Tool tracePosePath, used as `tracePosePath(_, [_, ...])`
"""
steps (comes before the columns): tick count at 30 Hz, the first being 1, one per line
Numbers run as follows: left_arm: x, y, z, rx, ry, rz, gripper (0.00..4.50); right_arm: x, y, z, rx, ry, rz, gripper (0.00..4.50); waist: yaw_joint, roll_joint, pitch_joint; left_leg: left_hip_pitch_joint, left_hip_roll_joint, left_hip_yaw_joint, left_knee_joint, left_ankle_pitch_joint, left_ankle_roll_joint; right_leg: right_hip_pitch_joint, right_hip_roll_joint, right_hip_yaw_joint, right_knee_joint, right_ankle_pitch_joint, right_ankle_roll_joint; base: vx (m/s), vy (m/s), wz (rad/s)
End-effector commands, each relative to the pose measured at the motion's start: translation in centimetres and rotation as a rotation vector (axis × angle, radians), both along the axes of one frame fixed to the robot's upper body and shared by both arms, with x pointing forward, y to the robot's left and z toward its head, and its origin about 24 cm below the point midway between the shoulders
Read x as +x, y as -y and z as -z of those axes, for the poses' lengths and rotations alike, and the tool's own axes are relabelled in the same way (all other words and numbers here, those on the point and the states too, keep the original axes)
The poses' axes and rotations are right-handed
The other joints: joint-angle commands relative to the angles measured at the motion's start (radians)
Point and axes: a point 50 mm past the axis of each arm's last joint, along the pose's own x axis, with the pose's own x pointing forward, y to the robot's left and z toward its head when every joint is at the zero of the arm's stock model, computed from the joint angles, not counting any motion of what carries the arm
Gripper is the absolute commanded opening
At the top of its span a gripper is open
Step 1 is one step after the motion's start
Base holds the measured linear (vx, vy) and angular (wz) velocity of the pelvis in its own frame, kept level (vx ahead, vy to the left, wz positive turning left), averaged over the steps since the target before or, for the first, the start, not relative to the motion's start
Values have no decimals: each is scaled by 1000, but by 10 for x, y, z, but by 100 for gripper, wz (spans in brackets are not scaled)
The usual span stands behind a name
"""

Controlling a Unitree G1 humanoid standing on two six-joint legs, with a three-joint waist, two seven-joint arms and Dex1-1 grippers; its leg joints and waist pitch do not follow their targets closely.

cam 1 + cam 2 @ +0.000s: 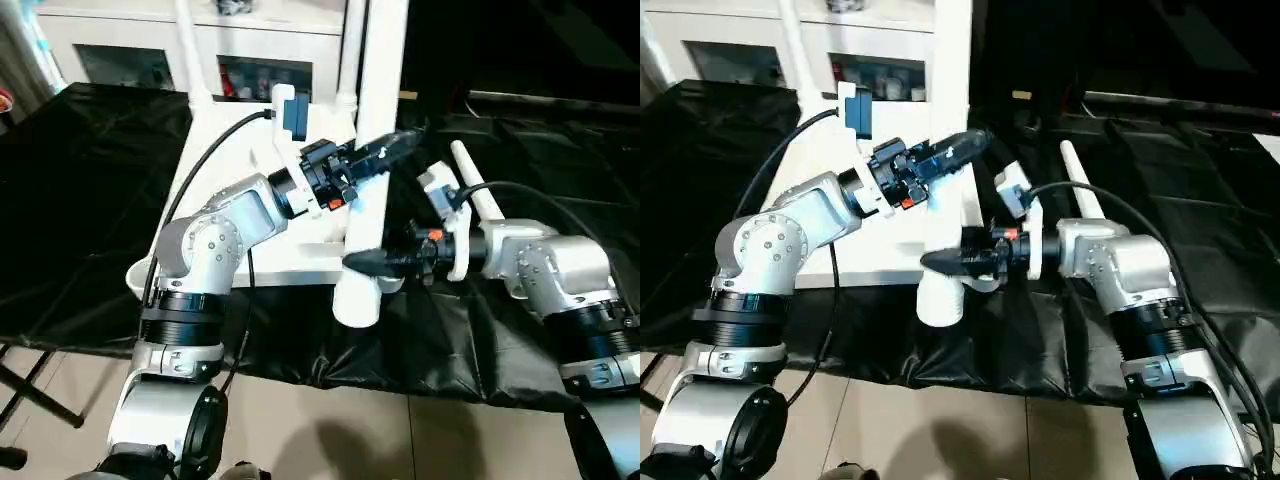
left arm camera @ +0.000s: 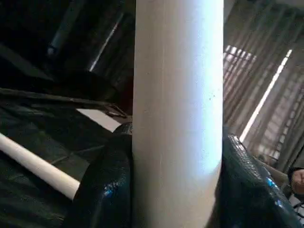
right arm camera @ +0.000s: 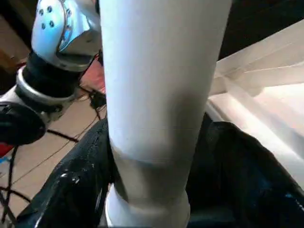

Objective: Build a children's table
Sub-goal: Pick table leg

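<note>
Underneath, black cloth (image 1: pixel 90 190); beyond, white cabinet (image 1: pixel 130 40).

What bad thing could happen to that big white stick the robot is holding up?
The leg stands upright between both grippers, its fat end hanging past the tabletop's near edge, in no socket. The right gripper sits around its lower part with slack showing, so the left gripper may carry it alone; it could tip or slide down. If it swings, it might knock a leg already standing at the back. Another leg lying on the black cloth could roll.
</note>
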Motion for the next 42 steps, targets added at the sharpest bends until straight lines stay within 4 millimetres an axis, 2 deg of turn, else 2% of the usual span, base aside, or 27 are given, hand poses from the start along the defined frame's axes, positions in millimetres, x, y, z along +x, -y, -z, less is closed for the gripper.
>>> tracePosePath(1, [-4,4,-6,3,29,32,182,-1,2,-2,-14,11,-25,327,-1,-14,-80,34,38,-18,-59,-181,32,45,-70,34,-75,-242,-204,0,0,0])
tracePosePath(10, [-3,5,-5,-5,11,15,182,-3,-4,0,-9,7,-45,327,0,-20,-84,30,36,-17,-56,-150,41,49,-70,34,-70,-202,-206,0,0,0])
tracePosePath(19, [-2,6,-5,-11,7,14,182,-3,-5,3,-7,-6,-46,327,-1,-18,-83,31,36,-18,-57,-158,37,49,-70,34,-71,-213,-202,0,0,0])
tracePosePath(22, [-3,7,-5,-11,6,17,182,-3,-6,3,-4,-10,-41,292,0,-14,-84,31,36,-19,-57,-155,37,48,-69,34,-70,-204,-204,0,0,0])
tracePosePath(23, [-3,7,-4,-11,5,18,182,-3,-6,3,-2,-11,-39,289,-1,-16,-85,31,36,-18,-56,-153,38,49,-69,34,-69,-196,-206,0,0,0])
tracePosePath(24, [-3,7,-4,-11,4,21,182,-3,-6,4,0,-15,-35,281,0,-11,-85,32,36,-19,-56,-151,38,48,-69,34,-69,-193,-208,0,0,0])
tracePosePath(25, [-2,8,-4,-10,4,22,182,-3,-6,4,0,-17,-34,259,-2,-12,-85,31,36,-18,-56,-155,38,48,-68,33,-70,-190,-210,0,0,0])
tracePosePath(31, [-2,8,-3,-6,-1,15,182,-3,-4,6,-4,-21,-11,207,-2,-12,-85,32,36,-19,-57,-163,34,49,-68,33,-70,-192,-212,0,0,0])
tracePosePath(32, [-2,8,-3,-4,-1,13,182,-3,-4,7,-5,-22,-7,207,-2,-6,-85,33,36,-19,-56,-165,33,48,-68,33,-71,-191,-213,0,0,0])
tracePosePath(35, [0,8,0,16,-1,-9,182,-4,-5,7,-2,-20,5,194,-3,-7,-86,33,36,-19,-57,-161,33,50,-67,33,-69,-174,-215,0,0,0])
tracePosePath(36, [-1,9,0,-2,-8,9,238,-4,-6,6,1,-14,11,190,-2,-8,-86,32,35,-18,-56,-158,35,51,-67,34,-69,-169,-216,0,0,0])
tracePosePath(41, [2,7,-4,-18,17,-52,286,-6,-8,5,46,-13,17,189,-2,-10,-87,31,36,-20,-57,-160,34,52,-69,33,-70,-176,-218,0,0,0])
tracePosePath(42, [5,6,-4,-26,14,-85,286,-6,-8,5,52,-13,21,189,-3,-14,-86,31,37,-20,-57,-163,35,52,-69,33,-71,-174,-218,0,0,0])
